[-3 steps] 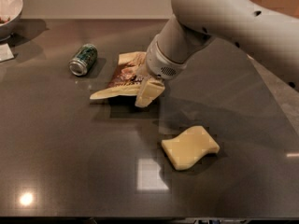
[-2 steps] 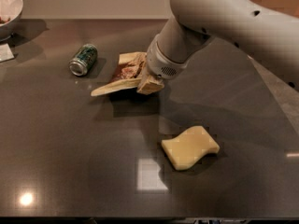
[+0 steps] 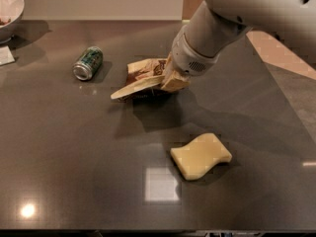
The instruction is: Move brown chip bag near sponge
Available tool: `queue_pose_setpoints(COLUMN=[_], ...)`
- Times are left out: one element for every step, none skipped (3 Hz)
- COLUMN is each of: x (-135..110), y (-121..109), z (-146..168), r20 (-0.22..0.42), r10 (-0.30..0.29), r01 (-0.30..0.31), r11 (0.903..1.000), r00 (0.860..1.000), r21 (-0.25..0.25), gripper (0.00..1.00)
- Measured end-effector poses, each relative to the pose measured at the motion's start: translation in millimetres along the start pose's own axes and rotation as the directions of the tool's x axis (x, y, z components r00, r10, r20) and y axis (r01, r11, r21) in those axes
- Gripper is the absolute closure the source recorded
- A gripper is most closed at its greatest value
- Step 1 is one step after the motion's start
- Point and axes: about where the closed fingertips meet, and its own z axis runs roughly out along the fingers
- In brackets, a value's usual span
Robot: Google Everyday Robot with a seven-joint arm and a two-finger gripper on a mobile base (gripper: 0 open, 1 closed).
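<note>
Pale yellow gripper [image 3: 174,81] pinching one end of brown chip bag [image 3: 140,77]; sponge [image 3: 201,156] lying apart, nearer the camera

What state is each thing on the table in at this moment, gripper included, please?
brown chip bag: crumpled, tilted, held at its right end, apart from the sponge.
gripper: shut on the brown chip bag's right end.
sponge: lying flat, untouched, nearer the camera than the bag.
green soda can: lying on its side, left of the bag.
bowl: upright, far left corner, partly out of view.
</note>
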Motion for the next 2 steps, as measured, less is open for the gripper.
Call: queue_pose_setpoints(x=[26.2,53.3], y=[-0.1,3.6], z=[-27.8,-48.6], r20=[0.000,0.023], r10=[0.004,0.009], r01=[-0.004,-0.009], r11=[1.0000,1.0000], r00=[1.000,1.000], r21=[0.008,0.001], gripper=[1.00,1.00])
